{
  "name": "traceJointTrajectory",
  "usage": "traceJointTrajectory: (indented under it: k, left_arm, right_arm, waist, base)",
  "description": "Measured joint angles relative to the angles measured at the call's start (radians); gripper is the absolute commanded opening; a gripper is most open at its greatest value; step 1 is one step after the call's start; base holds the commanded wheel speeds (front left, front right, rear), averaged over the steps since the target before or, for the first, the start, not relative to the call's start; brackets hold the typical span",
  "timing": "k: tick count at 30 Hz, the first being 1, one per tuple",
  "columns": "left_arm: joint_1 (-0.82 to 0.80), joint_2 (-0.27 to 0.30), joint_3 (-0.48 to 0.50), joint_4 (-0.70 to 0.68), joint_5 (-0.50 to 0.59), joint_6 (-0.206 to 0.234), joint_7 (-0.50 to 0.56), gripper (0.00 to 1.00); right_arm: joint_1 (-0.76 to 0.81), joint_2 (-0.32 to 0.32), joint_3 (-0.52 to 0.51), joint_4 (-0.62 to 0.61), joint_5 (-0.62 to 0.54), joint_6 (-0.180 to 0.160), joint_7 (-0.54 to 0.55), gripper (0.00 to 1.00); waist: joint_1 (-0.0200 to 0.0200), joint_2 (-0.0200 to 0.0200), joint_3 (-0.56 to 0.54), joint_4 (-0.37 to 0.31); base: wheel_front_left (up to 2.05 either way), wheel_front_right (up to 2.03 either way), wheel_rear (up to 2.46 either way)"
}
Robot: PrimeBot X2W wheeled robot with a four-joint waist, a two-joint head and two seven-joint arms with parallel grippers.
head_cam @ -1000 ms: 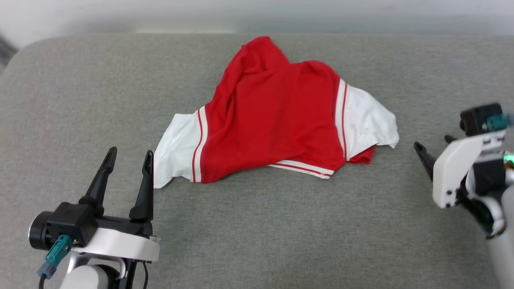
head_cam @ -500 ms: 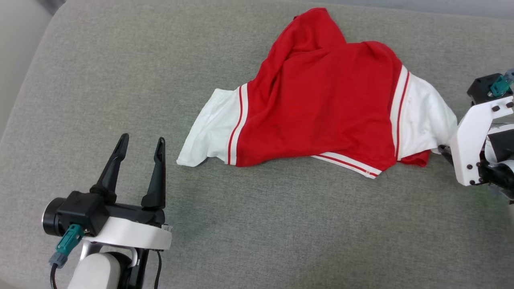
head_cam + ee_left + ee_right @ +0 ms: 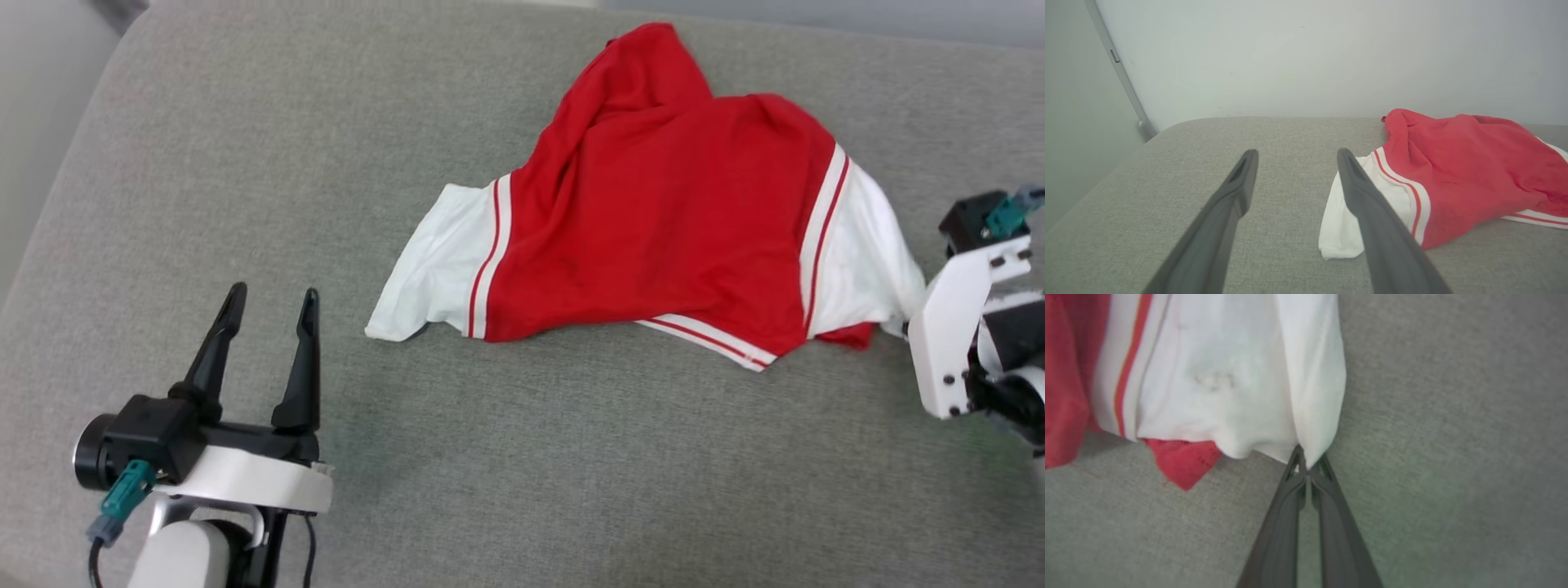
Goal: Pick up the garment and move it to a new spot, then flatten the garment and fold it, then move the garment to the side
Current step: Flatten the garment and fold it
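Observation:
The garment [image 3: 653, 237], a red jersey with white short sleeves and red-and-white stripe trim, lies crumpled on the grey cushion [image 3: 522, 474]. Its plain red side faces up. My right gripper [image 3: 1306, 461] is shut on the edge of the garment's [image 3: 1224, 375] white right-hand sleeve, and the cloth bunches into its tips. In the head view that gripper [image 3: 904, 327] sits at the sleeve's outer corner, its fingers hidden behind the white wrist housing. My left gripper [image 3: 269, 298] stands open at the lower left, a short way from the other white sleeve [image 3: 1343, 228], touching nothing.
The grey cushion's rounded left edge [image 3: 49, 229] runs near my left arm, with a pale wall [image 3: 1306, 53] behind the cushion. A metal bar [image 3: 1122, 77] leans at the far left corner. Bare cushion stretches in front of the garment.
My right gripper has reached the right sleeve's edge and shut on it. The head camera turned, shifting the whole picture. My left gripper stays open in much the same spot.

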Motion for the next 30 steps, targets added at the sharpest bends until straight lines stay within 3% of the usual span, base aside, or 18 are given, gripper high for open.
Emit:
traceJointTrajectory:
  k: [7, 11, 14, 23, 30]
  left_arm:
    - [0.029, 0.039, 0.037, 0.03, -0.01, -0.011, 0.006, 1.0]
    - [0.025, 0.096, 0.041, 0.037, -0.043, -0.031, 0.084, 1.0]
    - [-0.002, 0.15, 0.032, 0.045, -0.097, -0.045, 0.198, 1.0]
    - [-0.091, 0.316, -0.061, 0.041, -0.339, -0.058, 0.685, 1.0]
    - [-0.116, 0.396, -0.086, 0.008, -0.425, -0.054, 0.919, 1.0]
  right_arm:
    - [0.139, -0.051, -0.008, -0.105, 0.039, 0.002, -0.044, 0.0]
    - [0.214, -0.075, -0.033, -0.178, 0.042, 0.002, -0.051, 0.0]
    - [0.251, -0.087, -0.054, -0.219, 0.035, 0.002, -0.052, 0.0]
    - [0.268, -0.082, -0.082, -0.278, -0.009, 0.002, -0.059, 0.0]
    - [0.252, -0.059, -0.073, -0.285, -0.017, 0.002, -0.075, 0.0]
  waist:
    - [0.0, 0.0, -0.049, -0.063]
    - [0.0, 0.0, -0.061, -0.11]
    - [0.0, 0.0, -0.059, -0.142]
    - [0.0001, 0.0001, -0.002, -0.208]
    - [0.0001, 0.0, 0.039, -0.245]
  base:
    - [0.0, 0.0, 0.0]
    - [0.0, 0.0, 0.0]
    - [0.0, 0.0, 0.0]
    - [0.0, 0.0, 0.0]
    - [0.0, 0.0, 0.0]
